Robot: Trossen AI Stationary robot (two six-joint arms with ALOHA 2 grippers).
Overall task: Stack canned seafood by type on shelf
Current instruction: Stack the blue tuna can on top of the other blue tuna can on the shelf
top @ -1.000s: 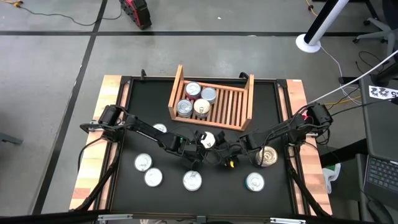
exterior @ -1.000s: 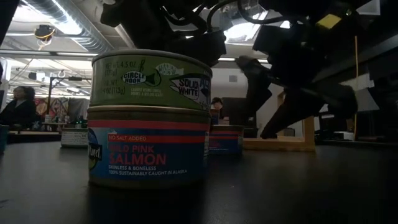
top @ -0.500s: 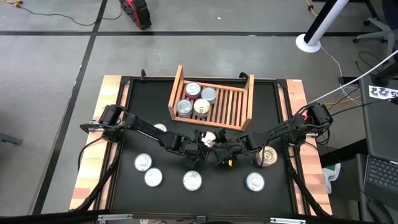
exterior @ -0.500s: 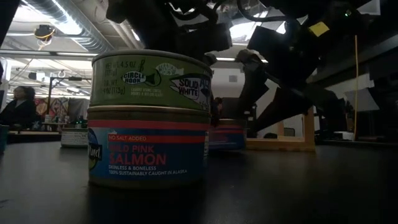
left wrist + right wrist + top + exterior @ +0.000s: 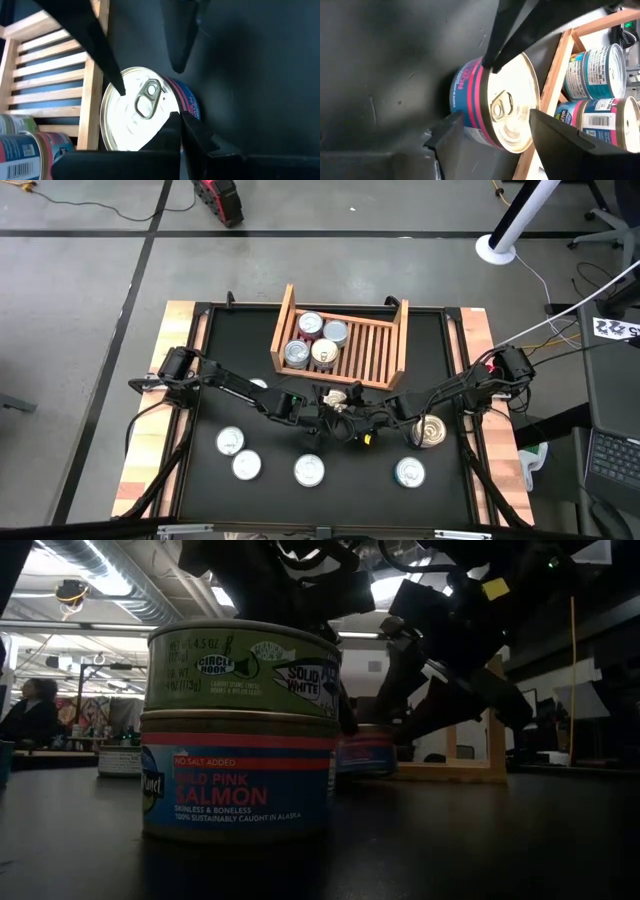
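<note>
A round tin (image 5: 340, 396) with a pull-tab lid and a pink and blue side label stands upright on the black table, close to the wooden shelf's front board (image 5: 92, 107). My left gripper (image 5: 322, 410) is shut and sits at the tin's near-left side. My right gripper (image 5: 350, 414) is open. Its fingers stand on either side of the tin (image 5: 495, 110), one at the label side (image 5: 451, 137) and one toward the shelf (image 5: 555, 135). The shelf (image 5: 402, 335) holds several tins at its left end (image 5: 315, 340). My left gripper (image 5: 180, 127) meets the tin's lid rim (image 5: 167, 112) on the side away from the shelf with its shut fingertips, slanting down from the table's near-left. The tin rests upright on the table. My right gripper: I cannot tell whether either finger touches the tin.
Loose tins lie across the near half of the table (image 5: 231, 442) (image 5: 247, 466) (image 5: 409, 472) (image 5: 432, 430), with one more by the left arm (image 5: 257, 387). A two-tin stack (image 5: 240, 730) fills the low view's foreground. The shelf's right slats (image 5: 375, 350) are bare.
My right gripper has moved left and toward the far edge, bringing its open fingers down around the tin. My left gripper has shifted slightly toward the far edge, staying at the tin. The tin now stands a little nearer the shelf's front board.
</note>
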